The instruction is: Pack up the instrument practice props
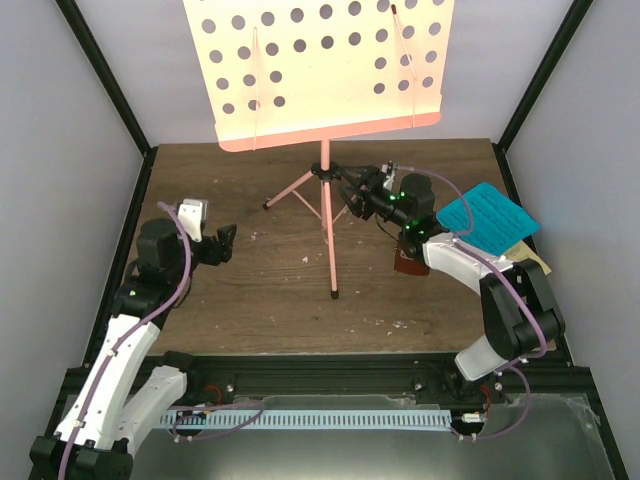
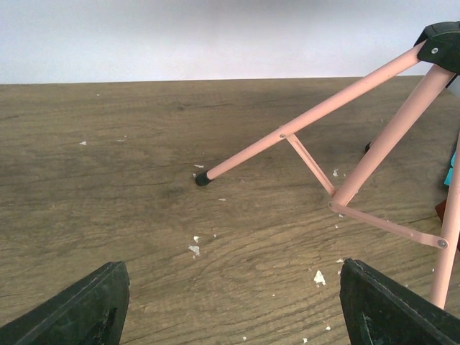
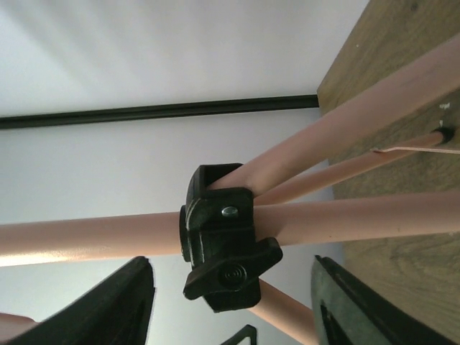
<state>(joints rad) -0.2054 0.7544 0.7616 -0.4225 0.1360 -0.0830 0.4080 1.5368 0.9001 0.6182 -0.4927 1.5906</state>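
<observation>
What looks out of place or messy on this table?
Small white flakes are scattered over the wooden table near the stand's legs, like debris. The blue page lies crooked at the right edge, overlapping a yellow page. Nothing looks damaged.

Table [image 1: 250, 290] — dark wood-grain top, scattered with small white flecks [image 2: 194, 249]. Walls [image 1: 50, 150] — plain pale grey on three sides, with black frame posts [image 1: 104, 72] at the rear corners. Near edge: black rail [image 1: 330, 368], pale-blue slotted strip [image 1: 330, 420] just beside it.

Stand legs [image 2: 316, 113] — blocking centre, open tabletop [image 2: 108, 180] left
</observation>
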